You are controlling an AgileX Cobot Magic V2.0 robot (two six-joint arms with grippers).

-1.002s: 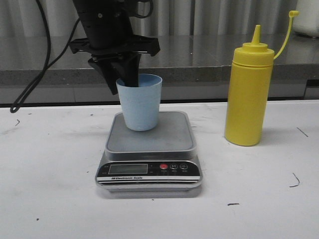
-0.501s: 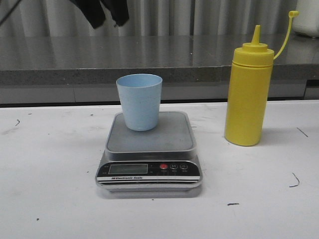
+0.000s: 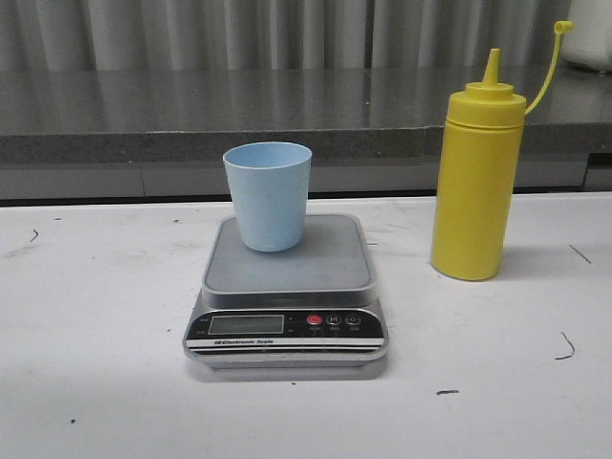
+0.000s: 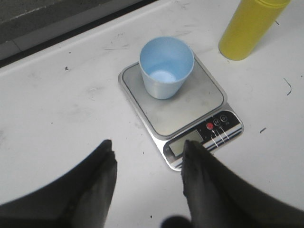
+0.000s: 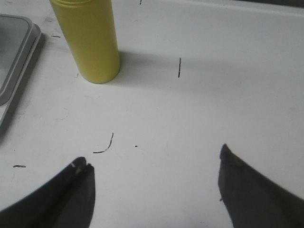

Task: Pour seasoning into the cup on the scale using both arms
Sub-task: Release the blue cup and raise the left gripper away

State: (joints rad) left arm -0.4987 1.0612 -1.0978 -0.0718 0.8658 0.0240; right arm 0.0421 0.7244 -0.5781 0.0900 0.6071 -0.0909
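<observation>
The light blue cup [image 3: 268, 195] stands upright and empty on the grey platform of the scale [image 3: 287, 277] at the table's middle. The yellow seasoning bottle [image 3: 476, 177] stands upright to the right of the scale, cap strap hanging open. Neither arm shows in the front view. In the left wrist view my left gripper [image 4: 147, 149] is open and empty, high above the table, with the cup [image 4: 166, 67] and scale [image 4: 190, 109] beyond it. In the right wrist view my right gripper [image 5: 154, 159] is open and empty above bare table, the bottle [image 5: 90, 40] beyond it.
The white table [image 3: 96, 316] has small dark scuff marks. A grey ledge [image 3: 115, 115] runs along the back. A white object [image 3: 588, 38] sits at the far back right on the ledge.
My left gripper, which was down at the cup's rim a second ago, has let go, risen and left the front view. The cup stays on the scale.
</observation>
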